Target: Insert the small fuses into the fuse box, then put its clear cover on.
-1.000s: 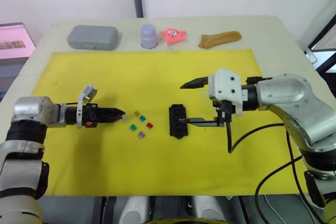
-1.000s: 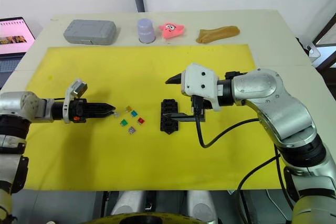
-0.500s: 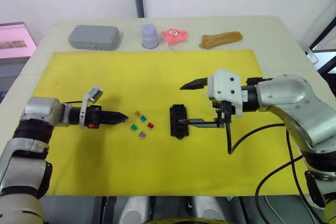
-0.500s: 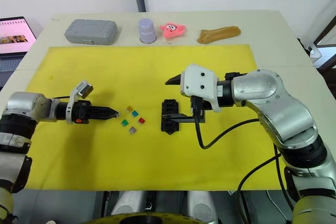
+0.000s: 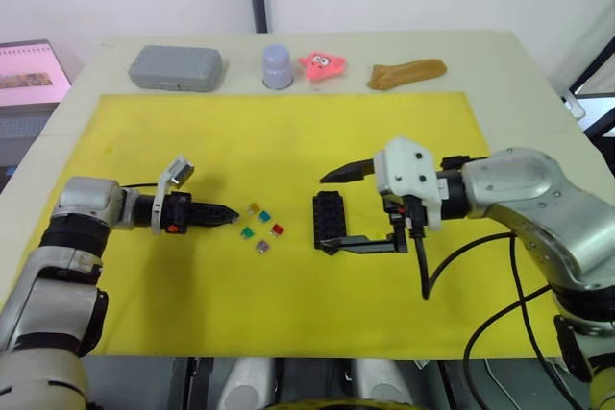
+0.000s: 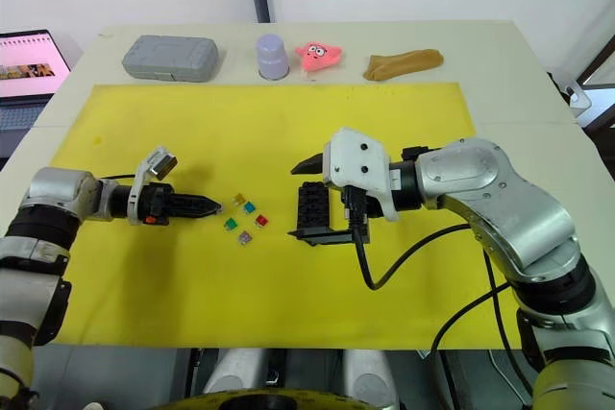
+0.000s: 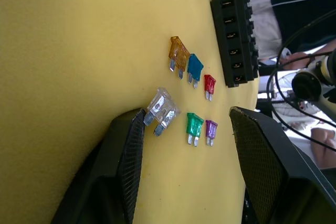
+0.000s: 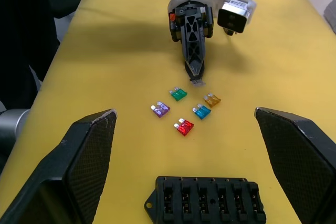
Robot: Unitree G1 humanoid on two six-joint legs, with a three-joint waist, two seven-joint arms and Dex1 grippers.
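Right gripper [image 5: 338, 208]: black fingers spread wide, holding nothing, straddling the small black rectangular slotted fuse box [image 5: 330, 221] on the yellow mat [image 5: 288, 141].
Small fuses: five tiny coloured plastic blade fuses [image 5: 261, 229] loose on the mat, between box and left gripper.
Left gripper [image 7: 184, 145]: fingers parted, one fingertip touching a clear grey blade fuse [image 7: 161, 109]; not gripped.
Far edge: grey rounded case [image 5: 177, 67], lavender cup [image 5: 278, 65].

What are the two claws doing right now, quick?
Left gripper: open, clear fuse lying by one finger.
Right gripper: open wide, holding nothing.
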